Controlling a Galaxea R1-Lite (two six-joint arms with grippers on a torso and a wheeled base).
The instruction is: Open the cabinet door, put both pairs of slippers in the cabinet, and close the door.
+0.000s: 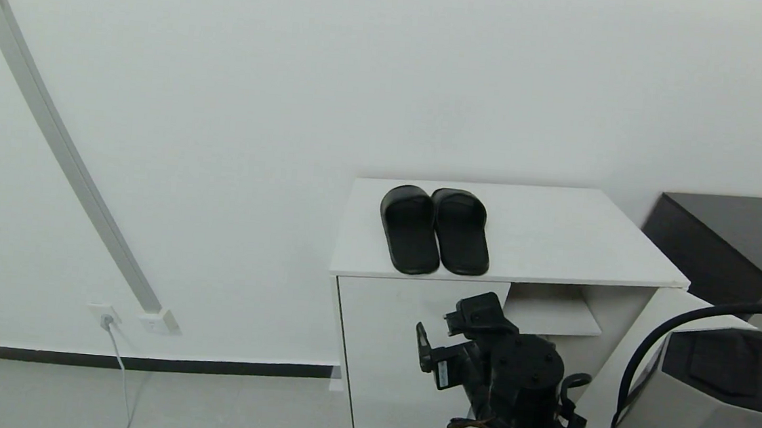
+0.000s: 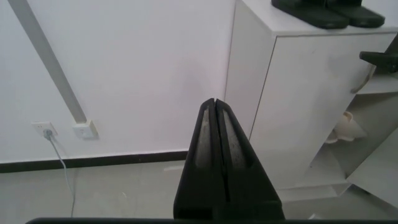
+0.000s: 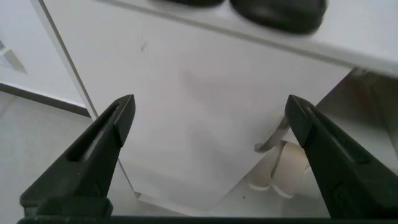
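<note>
While slippers (image 1: pixel 420 234) meet cabinet's (image 1: pixel 556 234) front edge, door (image 1: pixel 679 312) open.

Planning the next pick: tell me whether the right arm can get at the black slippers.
Probably yes: the black slippers lie uncovered near the front of the cabinet top, and the open right gripper sits just below them.

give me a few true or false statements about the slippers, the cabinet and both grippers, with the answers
1. The black slippers lie on top of the cabinet. True.
2. The left gripper is open. False: its fingers are pressed together.
3. Pale slippers are already inside the cabinet. True.
4. The right gripper holds a slipper. False: it is open and empty, facing the cabinet front.
</note>
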